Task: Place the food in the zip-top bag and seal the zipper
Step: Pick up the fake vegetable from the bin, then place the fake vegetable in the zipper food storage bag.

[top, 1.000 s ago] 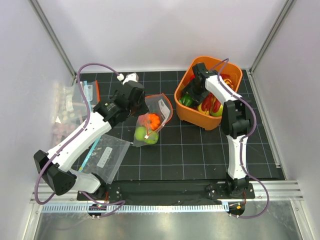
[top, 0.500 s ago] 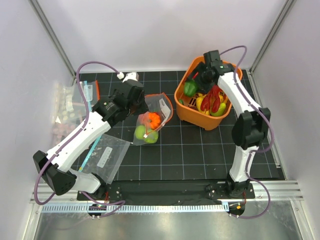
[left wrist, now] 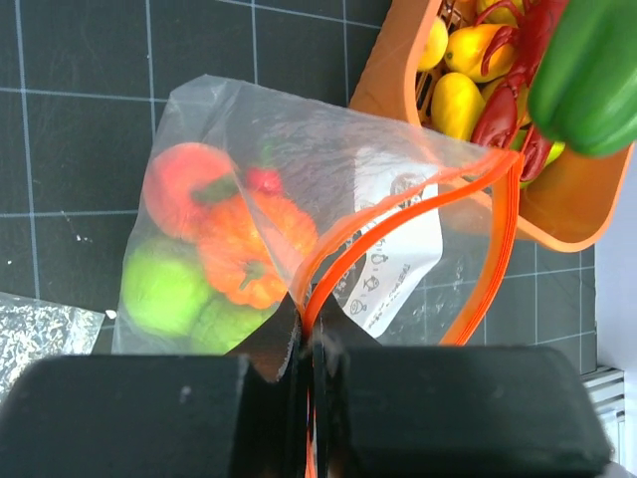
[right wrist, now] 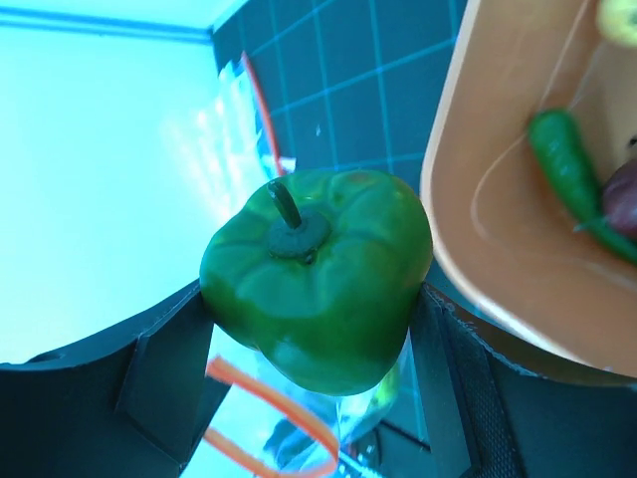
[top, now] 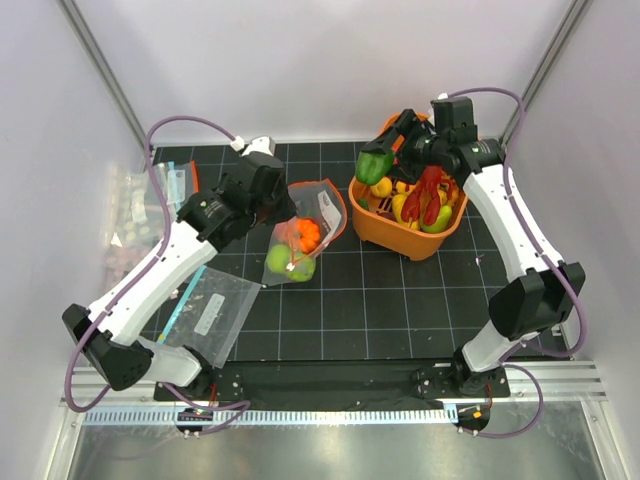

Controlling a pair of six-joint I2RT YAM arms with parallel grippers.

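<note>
Top external view: on the tabletop, the orange basket at upper right has plenty of food left. The zip-top bag, centre frame, already holds several pieces. My left claw is clamped on its zipper, holding the mouth open. My right claw grips a green pepper above the basket's left rim. Roughly midway, I judge; sealing not yet done.

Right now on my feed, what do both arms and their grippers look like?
Both the left arm and right arm have white shells over black joints, with a purple cable looping loosely alongside each. The left gripper and right gripper are matte black, with broad blocky fingers.
</note>
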